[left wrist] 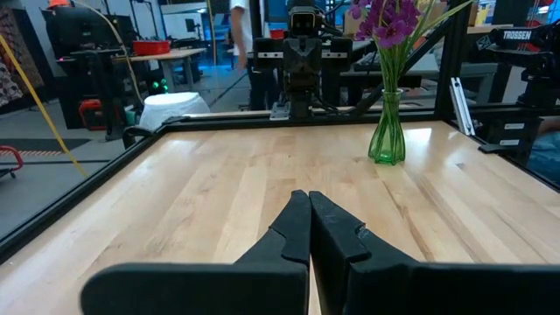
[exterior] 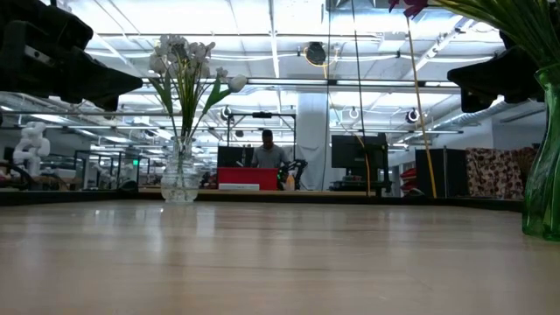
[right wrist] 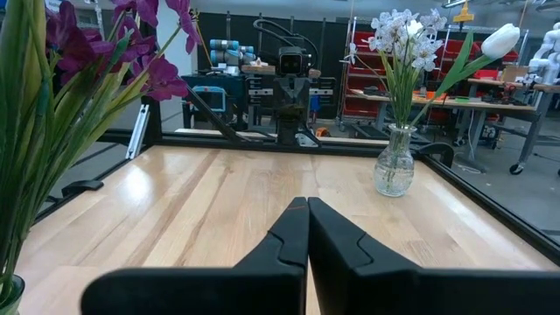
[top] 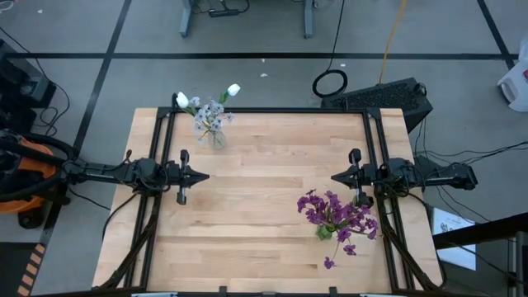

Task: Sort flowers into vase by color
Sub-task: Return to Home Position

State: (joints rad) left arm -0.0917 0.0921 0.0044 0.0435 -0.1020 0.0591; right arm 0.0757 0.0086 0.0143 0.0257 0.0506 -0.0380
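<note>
A clear glass vase stands upright near the table's far left corner, with white tulip buds and pale grey-blue clusters in it. A green glass vase stands near the right side, with purple flowers in it. My left gripper is shut at the table's left side, pointing level toward the right. My right gripper is shut at the right side, pointing level toward the left. Nothing is between either gripper's fingers.
A black frame rail runs along the table's edges. The bare wooden top lies between the two grippers. Beyond the far edge lie a black case and cables on the floor. A person stands far behind the table.
</note>
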